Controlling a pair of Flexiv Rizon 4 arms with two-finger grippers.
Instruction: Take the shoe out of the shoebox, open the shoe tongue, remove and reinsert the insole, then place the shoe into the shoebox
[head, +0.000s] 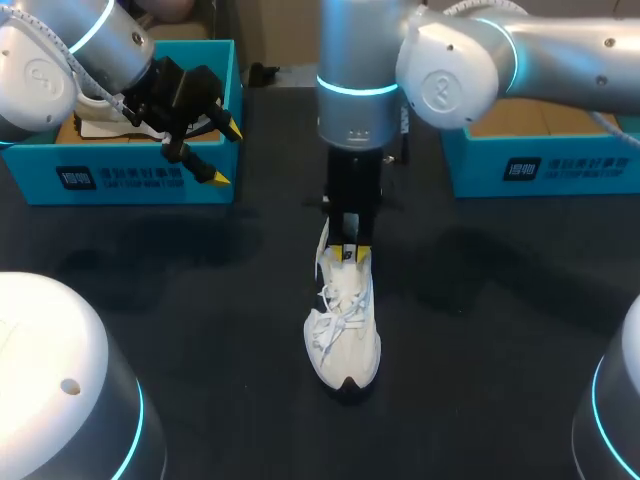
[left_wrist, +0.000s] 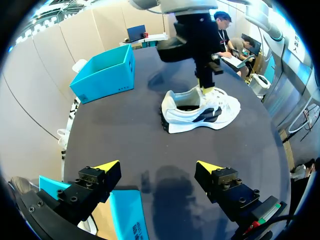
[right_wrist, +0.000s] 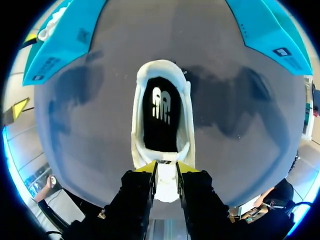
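Shoe (head: 342, 335) first: a white trainer standing on its sole on the dark table (head: 500, 330), just below the middle of the head view. Its toe points at the lower edge of the frame and its white laces (head: 338, 312) lie loose across the top. It is out on the bare tabletop, well apart from both boxes.

My right gripper (head: 350, 250) hangs straight down over the shoe from the top centre of the frame. Its two yellow-tipped fingers are pinched together on the tongue (right_wrist: 165, 184), one on each side. In the right wrist view the mouth of the shoe gapes just ahead of my fingers, and the dark insole (right_wrist: 161, 117) lies flat inside it.

My left gripper (head: 225, 154) is at the upper left of the head view, over the front wall of the blue shoebox (head: 140, 182). Its fingers are spread wide with nothing between them. In the left wrist view the shoe lies well ahead of those fingers.

A second blue box (head: 540, 168) sits at the upper right of the head view.
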